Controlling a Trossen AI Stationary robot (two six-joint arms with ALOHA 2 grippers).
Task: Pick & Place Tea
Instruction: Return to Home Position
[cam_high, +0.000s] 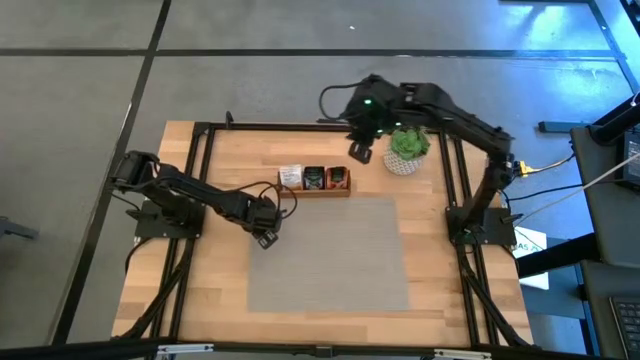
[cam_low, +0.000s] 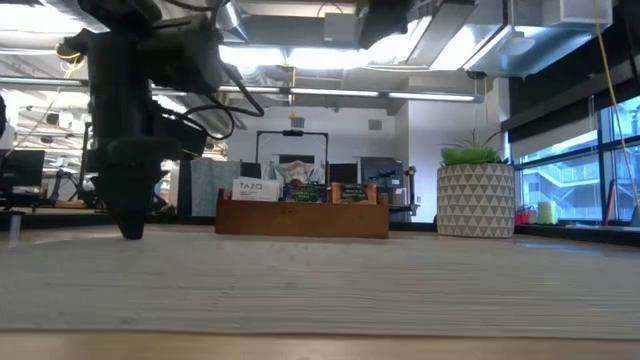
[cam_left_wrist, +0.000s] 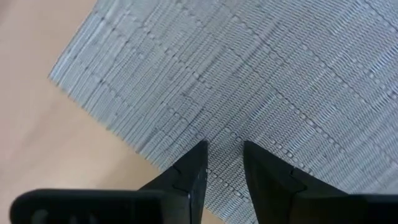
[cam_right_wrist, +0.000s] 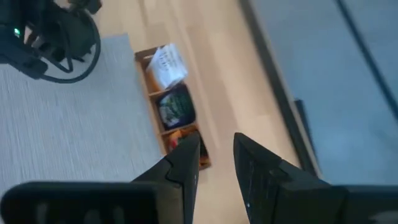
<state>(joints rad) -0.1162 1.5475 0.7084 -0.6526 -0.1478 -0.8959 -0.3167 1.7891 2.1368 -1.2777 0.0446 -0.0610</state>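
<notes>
Two claws show, each slightly spread and pinching nothing. The left claw (cam_high: 266, 238) points down over the left edge of the grey woven mat (cam_high: 330, 255), close above it; whether it touches cannot be told. The right claw (cam_high: 360, 152) hangs over the table (cam_high: 215, 290) beyond the right end of the wooden tray (cam_high: 318, 192), near the potted plant (cam_high: 407, 148). The tea (cam_high: 314, 178) stands in the tray: white sachets in the left compartment, dark ones in the middle, orange in the right. The tray sits just past the mat's far edge.
</notes>
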